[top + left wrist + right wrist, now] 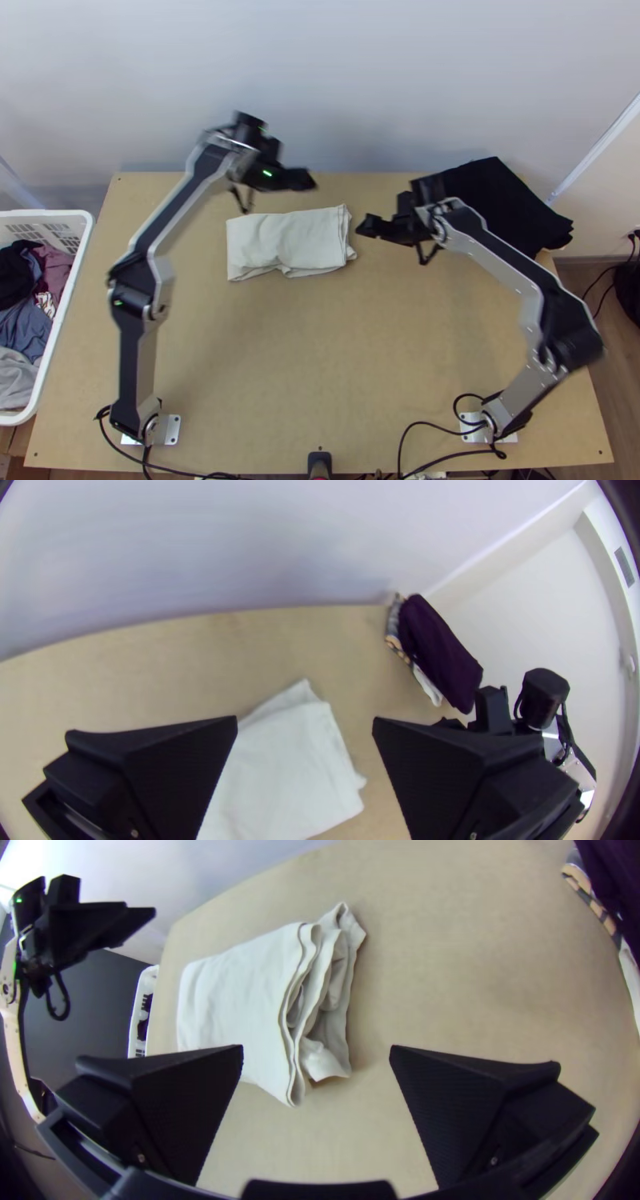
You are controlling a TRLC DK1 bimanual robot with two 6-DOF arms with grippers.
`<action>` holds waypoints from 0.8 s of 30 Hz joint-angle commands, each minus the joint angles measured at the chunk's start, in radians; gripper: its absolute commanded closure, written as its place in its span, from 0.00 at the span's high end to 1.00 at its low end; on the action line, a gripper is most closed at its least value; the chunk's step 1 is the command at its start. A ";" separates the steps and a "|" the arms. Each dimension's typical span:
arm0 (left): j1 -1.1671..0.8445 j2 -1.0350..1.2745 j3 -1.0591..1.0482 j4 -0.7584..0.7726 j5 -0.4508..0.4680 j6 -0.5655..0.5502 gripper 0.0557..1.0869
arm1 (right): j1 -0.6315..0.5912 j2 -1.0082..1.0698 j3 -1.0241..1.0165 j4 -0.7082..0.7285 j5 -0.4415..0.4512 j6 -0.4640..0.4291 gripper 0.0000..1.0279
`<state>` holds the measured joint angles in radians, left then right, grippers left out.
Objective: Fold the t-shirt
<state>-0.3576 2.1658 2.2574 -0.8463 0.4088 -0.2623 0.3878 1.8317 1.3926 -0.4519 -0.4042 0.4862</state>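
Observation:
The white t-shirt (288,242) lies folded into a flat rectangle on the table, its layered edges showing at one end of the shirt (300,1000) in the right wrist view. My left gripper (308,180) hangs above the table just beyond the shirt's far edge; in its wrist view the left gripper (305,723) is open, part of the shirt (287,767) visible between its fingers. To the right of the shirt, apart from it, is my right gripper (364,226). Seen from its wrist, the right gripper (317,1053) stands open and holds nothing.
A pile of dark folded cloth (504,208) lies at the table's far right corner, beside the right arm. At the left, a white basket (60,320) holds loose clothes. A wall (320,88) rises behind the table's far edge.

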 commanded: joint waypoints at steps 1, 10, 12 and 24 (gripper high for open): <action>0.034 -0.126 -0.019 -0.019 -0.099 0.086 0.96 | 0.016 0.095 0.123 -0.022 0.005 -0.009 0.96; 0.186 -0.305 -0.055 -0.097 -0.343 0.204 0.96 | 0.033 0.279 0.304 -0.070 0.002 -0.006 0.96; 0.233 -0.342 -0.055 -0.109 -0.346 0.229 0.96 | 0.033 0.308 0.319 -0.079 -0.005 -0.006 0.96; 0.453 -0.471 -0.052 -0.297 -0.337 0.281 0.96 | 0.033 0.466 0.390 -0.114 -0.104 0.025 0.96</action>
<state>0.0586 1.7332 2.2204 -1.1137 0.0666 0.0013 0.4114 2.2318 1.7630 -0.5442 -0.4843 0.4904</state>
